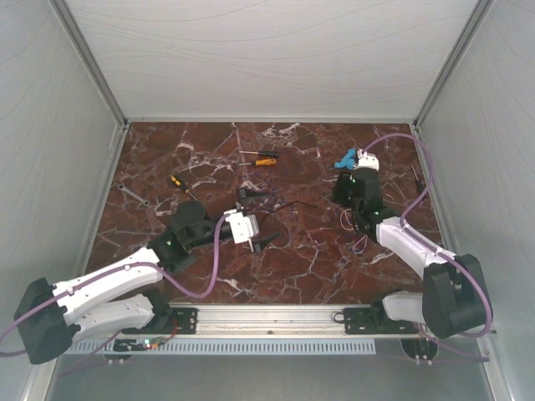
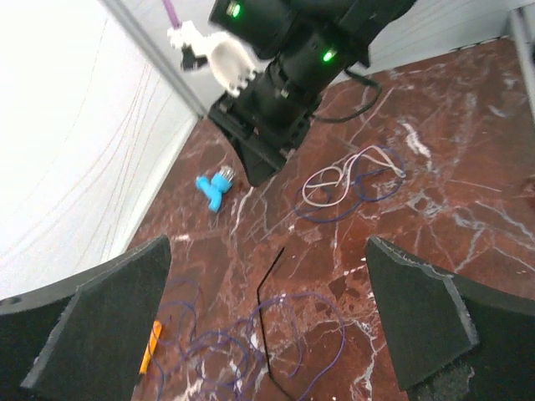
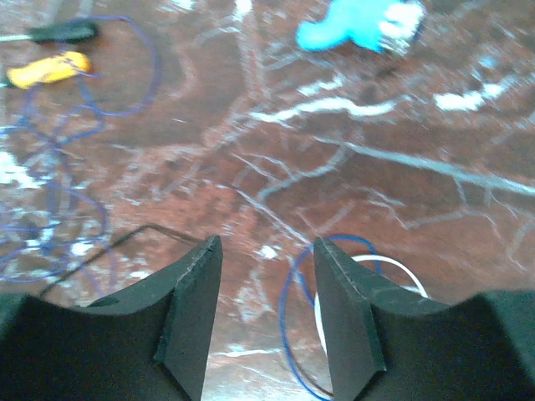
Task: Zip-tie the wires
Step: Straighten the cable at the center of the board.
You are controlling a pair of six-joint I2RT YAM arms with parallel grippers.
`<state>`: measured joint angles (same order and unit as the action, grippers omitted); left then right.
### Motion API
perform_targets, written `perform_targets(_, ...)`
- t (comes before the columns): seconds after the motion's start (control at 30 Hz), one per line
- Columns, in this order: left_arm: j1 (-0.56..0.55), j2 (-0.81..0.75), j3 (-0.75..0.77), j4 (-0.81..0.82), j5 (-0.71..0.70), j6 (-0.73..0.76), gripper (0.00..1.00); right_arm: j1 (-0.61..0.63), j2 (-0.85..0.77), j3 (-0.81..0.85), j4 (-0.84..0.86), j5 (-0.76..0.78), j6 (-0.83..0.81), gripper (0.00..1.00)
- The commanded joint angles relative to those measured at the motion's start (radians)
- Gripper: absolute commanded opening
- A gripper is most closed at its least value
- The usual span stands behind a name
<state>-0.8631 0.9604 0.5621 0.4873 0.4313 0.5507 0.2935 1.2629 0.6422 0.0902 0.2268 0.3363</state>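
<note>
I see my right gripper (image 3: 267, 246) at the bottom of the picture, its two dark fingers (image 3: 188, 309) parted over the red marble table (image 3: 334, 167). A blue wire loop (image 3: 288, 292) with a white strand (image 3: 393, 271) lies under and behind its right finger. Left of the gripper the wires (image 3: 50, 192) sprawl in thin blue curls, with a thin black strip (image 3: 125, 238) running toward the left finger. Beyond them lie a yellow handle (image 3: 46, 69) and a black handle (image 3: 63, 32), and far ahead to the gripper's right sits a bright blue object (image 3: 351, 25).
</note>
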Motion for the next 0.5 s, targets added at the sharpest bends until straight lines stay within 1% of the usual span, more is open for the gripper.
perform_targets(0.0, 0.006, 0.049, 0.105, -0.045, -0.195, -0.072, 1.00, 0.048, 0.004, 0.089, 0.063, -0.173, -0.035, 0.47)
perform_targets(0.1, 0.036, 0.095, 0.155, -0.072, -0.317, -0.170, 1.00, 0.113, 0.073, 0.163, 0.047, -0.200, -0.088, 0.48)
perform_targets(0.17, 0.077, 0.130, 0.200, -0.123, -0.353, -0.272, 1.00, 0.149, 0.132, 0.216, 0.023, -0.211, -0.108, 0.48)
perform_targets(0.33, 0.234, 0.249, 0.352, -0.300, -0.318, -0.515, 1.00, 0.187, 0.264, 0.325, -0.018, -0.278, -0.109, 0.49)
perform_targets(0.4, 0.277, 0.312, 0.411, -0.385, -0.301, -0.560, 0.99, 0.193, 0.309, 0.358, -0.038, -0.307, -0.107, 0.50)
perform_targets(0.47, 0.295, 0.385, 0.459, -0.460, -0.326, -0.608, 0.98, 0.195, 0.345, 0.381, -0.061, -0.323, -0.108, 0.50)
